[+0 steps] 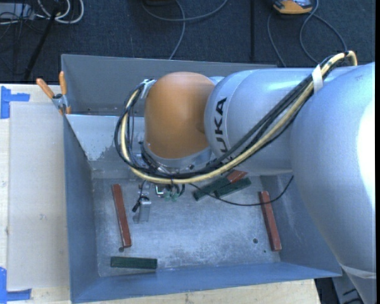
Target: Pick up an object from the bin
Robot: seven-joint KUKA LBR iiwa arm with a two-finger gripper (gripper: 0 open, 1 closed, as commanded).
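your gripper (141, 208) low in bin (196, 240), just beside long brown stick (120, 215); claw open or closed, you can't tell. dark green bar (133, 263) near front wall.

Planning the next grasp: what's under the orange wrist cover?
Below the orange cover I see the gripper, beside a brown stick, and a dark green bar with a brown piece. The bin floor directly beneath the cover is hidden.

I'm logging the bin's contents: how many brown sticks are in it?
2 surely: left stick on the bin floor's left side, right stick near the right wall. A brownish end under the arm may be a third; the arm may hide more.
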